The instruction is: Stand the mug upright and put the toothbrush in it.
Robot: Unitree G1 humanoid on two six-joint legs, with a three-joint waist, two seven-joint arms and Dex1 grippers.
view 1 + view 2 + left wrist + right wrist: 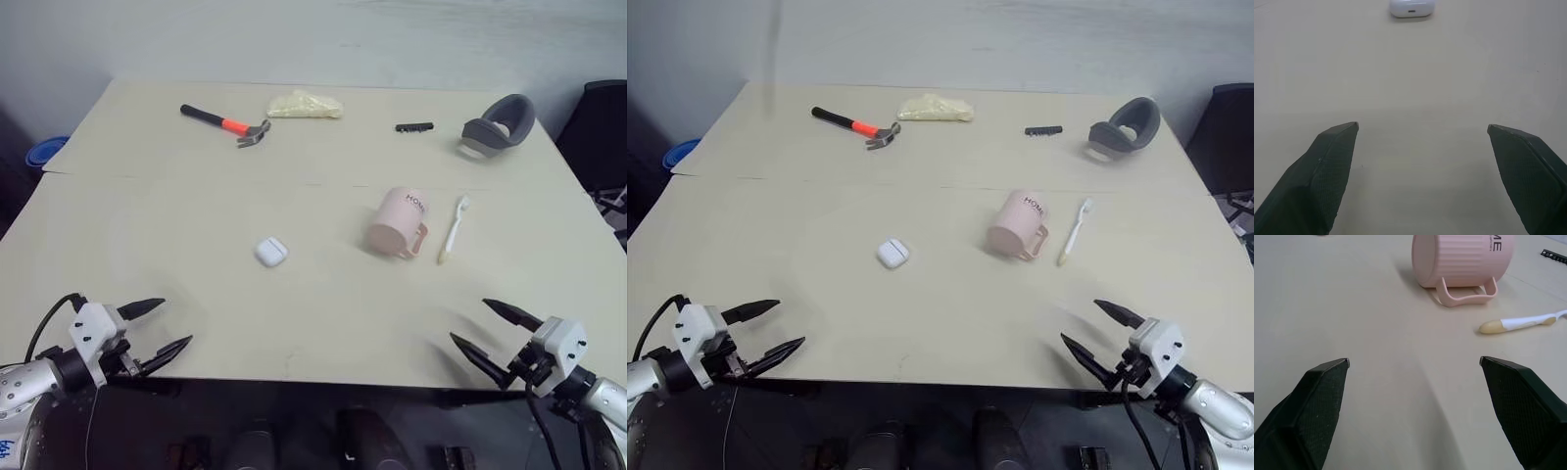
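Nothing done yet: pale pink ribbed mug (397,223) lies sideways right of centre, slim white toothbrush (454,229) beside it; left gripper (154,332) and right gripper (495,335) both gape empty.

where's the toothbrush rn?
In the head views the toothbrush lies flat on the table, right of centre, just right of the tipped-over mug.

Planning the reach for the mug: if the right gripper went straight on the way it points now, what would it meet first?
Probably the mug, lying on its side; the right gripper is open.
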